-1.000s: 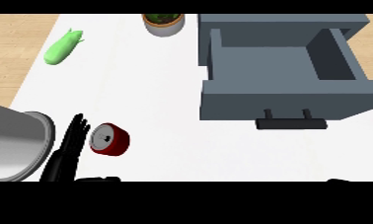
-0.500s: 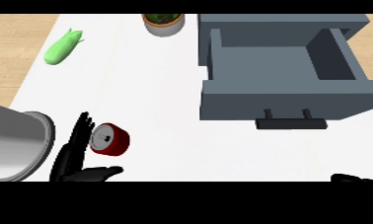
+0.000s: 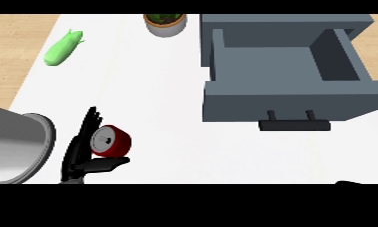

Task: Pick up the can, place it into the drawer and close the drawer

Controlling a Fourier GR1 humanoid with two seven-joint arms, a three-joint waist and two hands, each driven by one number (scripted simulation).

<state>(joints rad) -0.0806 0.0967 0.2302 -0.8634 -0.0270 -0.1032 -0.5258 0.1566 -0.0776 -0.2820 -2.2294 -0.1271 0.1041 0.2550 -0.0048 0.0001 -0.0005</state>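
Observation:
A red can (image 3: pixel 113 140) stands upright on the white counter (image 3: pixel 170 101), its silver end facing up. My left hand (image 3: pixel 80 147) stands against the can's left side with fingers straight and the thumb (image 3: pixel 111 163) stretched out just below the can; the hand is open. The grey drawer (image 3: pixel 282 102) is pulled out at the right, its inside empty and its dark handle (image 3: pixel 295 124) facing me. Only a dark sliver of my right hand (image 3: pixel 354 182) shows at the lower right edge.
A large silver pot (image 3: pixel 21 146) sits at the left edge, close to my left hand. A green vegetable (image 3: pixel 63 47) lies at the far left. A potted plant (image 3: pixel 165 22) stands at the back beside the drawer cabinet.
My left hand has come up from the lower edge alongside the can, and its thumb has swung out under the can. The can and the drawer have not moved.

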